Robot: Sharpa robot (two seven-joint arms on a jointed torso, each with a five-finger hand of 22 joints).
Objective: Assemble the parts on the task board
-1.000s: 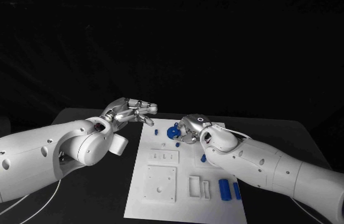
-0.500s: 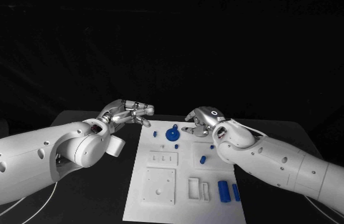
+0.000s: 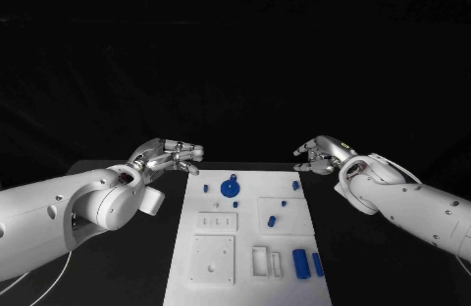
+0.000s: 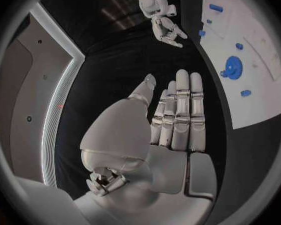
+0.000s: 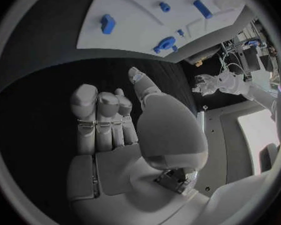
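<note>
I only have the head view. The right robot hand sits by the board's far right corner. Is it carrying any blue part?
Observer: No. The right wrist view shows the right robot hand with a bare palm and nothing between its fingers.
Operator: And the left one?
Observer: Empty too. In the left wrist view the left robot hand has its fingers straight and side by side, and the blue gear lies on the task board beyond its fingertips.
</note>
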